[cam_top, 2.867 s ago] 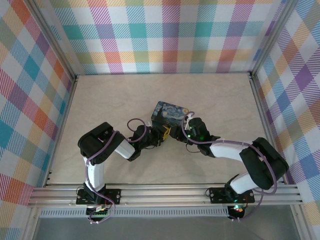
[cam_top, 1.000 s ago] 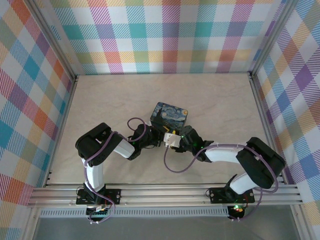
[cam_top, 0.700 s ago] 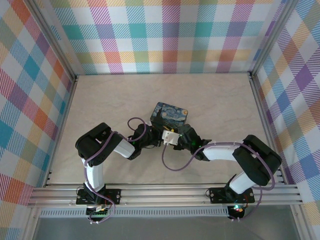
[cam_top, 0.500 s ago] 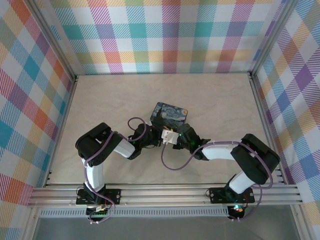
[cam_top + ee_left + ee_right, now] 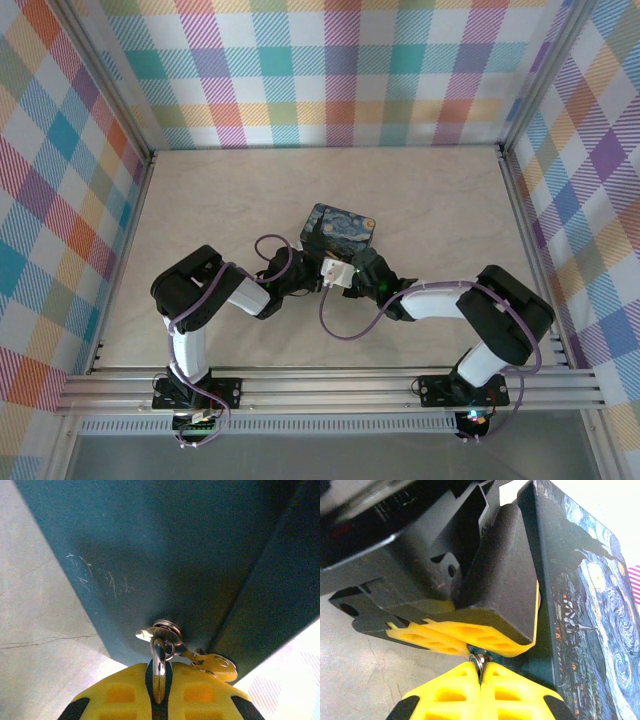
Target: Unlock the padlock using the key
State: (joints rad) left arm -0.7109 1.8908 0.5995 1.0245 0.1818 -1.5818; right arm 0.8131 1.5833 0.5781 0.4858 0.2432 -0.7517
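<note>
Left hand (image 5: 159,687) is closed on an upright silvery loop (image 5: 159,655) at the tin (image 5: 165,555) wall. The tin's latch is seen just right of it, long axis near-level, pointing right. Right hand (image 5: 480,674) is closed at the loop.

The tin (image 5: 580,610) is painted metal: its picture face looks glossy, and its dark side is smooth with a dull sheen and some fine pale scratches. The fingers (image 5: 120,695) are yellow, matt, plastic or rubber, with moulded pockets. The metal ring (image 5: 159,667) is silvery and polished. The bench (image 5: 40,630) is pale, matt and stone-like, with hairline cracks.
</note>
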